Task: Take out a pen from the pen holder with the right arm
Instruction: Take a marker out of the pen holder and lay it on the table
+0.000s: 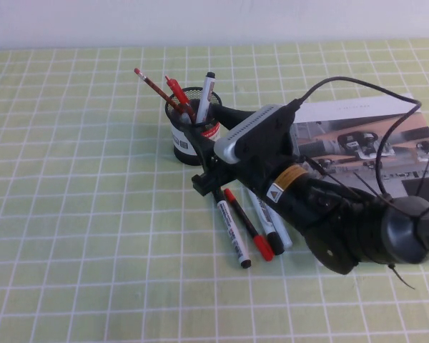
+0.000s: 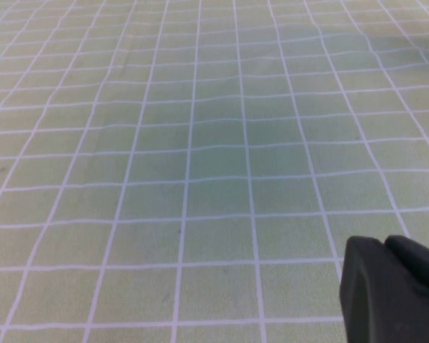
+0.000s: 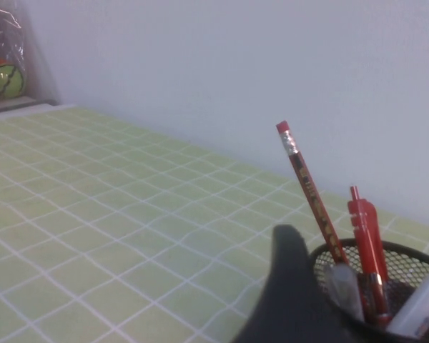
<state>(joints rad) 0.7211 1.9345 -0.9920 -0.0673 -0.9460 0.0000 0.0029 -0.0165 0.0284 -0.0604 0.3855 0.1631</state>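
Right arm [image 1: 357, 229]: is reaching in from the near right corner across the bench [image 1: 71, 214], its wrist bending low so the tool is meeting the pen holder from the side.
Right tool [image 1: 209, 153]: is hovering just beside the pen holder, on its near-right side. Its jaws seem to be standing apart with nothing between them, though the wrist is covering part of them.
Pen holder [image 1: 186, 146]: is standing upright toward the far middle of the bench, a black mesh cup with a white label.
Inside the holder: a pencil [image 1: 149, 82] with a red eraser, a red pen [image 1: 179, 94] and a white marker [image 1: 206, 89] are leaning on the rim, since they are sitting loose in a wide cup.
Out of the holder: a black-and-white marker [image 1: 232, 232], a second red pen [image 1: 249, 225] and a pale marker [image 1: 272, 225] are lying side by side on the bench, under the right wrist.
Task reading: with pens lying outside and the tool empty, the removal is looking done, or a fresh reach is starting.
Booklet [image 1: 357, 128]: is lying flat on the right, partly under the arm.
Left tool [image 2: 390, 293]: is hanging over bare checked cloth, away from the work. Apart or together, I cannot tell.
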